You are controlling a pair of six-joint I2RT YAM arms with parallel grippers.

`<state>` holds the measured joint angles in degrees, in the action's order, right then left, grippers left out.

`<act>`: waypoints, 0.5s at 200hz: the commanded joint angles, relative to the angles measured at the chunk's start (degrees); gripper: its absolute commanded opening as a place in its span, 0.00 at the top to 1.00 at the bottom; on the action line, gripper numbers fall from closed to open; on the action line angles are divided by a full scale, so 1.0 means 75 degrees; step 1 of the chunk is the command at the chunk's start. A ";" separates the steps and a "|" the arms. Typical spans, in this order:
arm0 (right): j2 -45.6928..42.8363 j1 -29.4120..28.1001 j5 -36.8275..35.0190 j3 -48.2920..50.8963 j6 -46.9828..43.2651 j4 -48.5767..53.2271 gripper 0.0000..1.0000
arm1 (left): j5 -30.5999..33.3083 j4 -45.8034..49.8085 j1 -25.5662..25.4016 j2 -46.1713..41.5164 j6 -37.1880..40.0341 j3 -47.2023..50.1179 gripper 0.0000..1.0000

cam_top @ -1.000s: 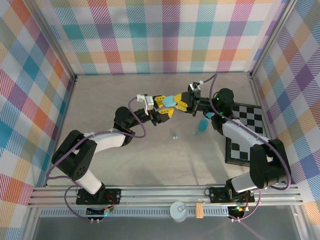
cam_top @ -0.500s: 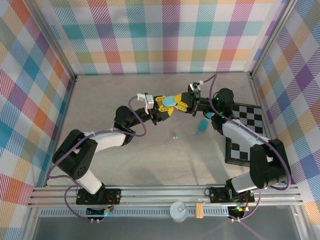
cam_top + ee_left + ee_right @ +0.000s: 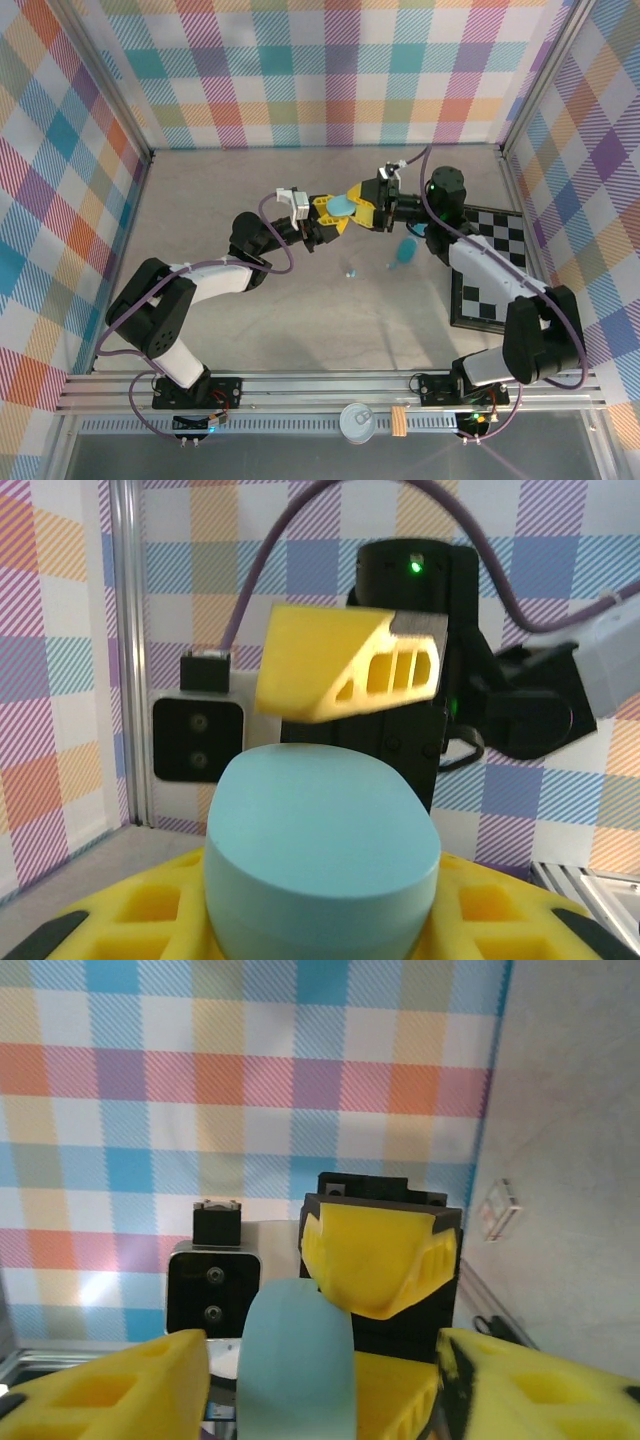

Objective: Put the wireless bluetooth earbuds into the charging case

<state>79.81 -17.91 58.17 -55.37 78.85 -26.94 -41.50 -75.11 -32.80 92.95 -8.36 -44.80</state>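
L gripper (image 3: pixel 336 213) jaws clamped on teal charging case (image 3: pixel 320 855), held in air over worktop mid, toward far edge | R gripper (image 3: pixel 361 207) jaws apart, straddling case's other end, no grip | tiny teal earbud (image 3: pixel 350 272) lying on worktop centre, nearside of both grippers

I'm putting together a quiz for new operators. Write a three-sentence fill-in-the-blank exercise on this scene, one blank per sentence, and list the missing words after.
1. The teal charging case is gripped above the table by the ___ tool.
2. The right tool, close beside the case, has its jaws ___.
3. The checkered board lies on the table next to the ___ arm.
Missing words: left; open; right.
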 commanded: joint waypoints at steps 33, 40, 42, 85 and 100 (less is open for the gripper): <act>-0.0599 0.0179 -0.0798 -0.2174 -0.5858 0.6341 0.23 | -0.0545 -0.0336 0.0265 -0.0427 -0.0236 0.0374 0.65; -0.0651 0.0166 -0.0954 -0.2378 -0.6479 0.6768 0.22 | -0.0603 -0.0333 0.0299 -0.0435 -0.0315 0.0419 0.65; -0.0670 0.0157 -0.0979 -0.2425 -0.6675 0.6888 0.22 | -0.0618 -0.0333 0.0311 -0.0438 -0.0333 0.0424 0.65; -0.1045 -0.0391 -0.2467 -0.3146 -1.1530 0.8957 0.11 | -0.1179 -0.0322 0.0459 -0.0438 -0.0761 0.0760 0.66; -0.1098 -0.0795 -0.2882 -0.3100 -1.2663 0.8916 0.09 | -0.1342 -0.0309 0.0471 -0.0473 -0.0807 0.0856 0.65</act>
<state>73.08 -20.05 44.23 -77.56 9.13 31.27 -47.27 -75.16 -29.78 91.42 -12.64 -39.77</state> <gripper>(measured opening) 0.902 0.359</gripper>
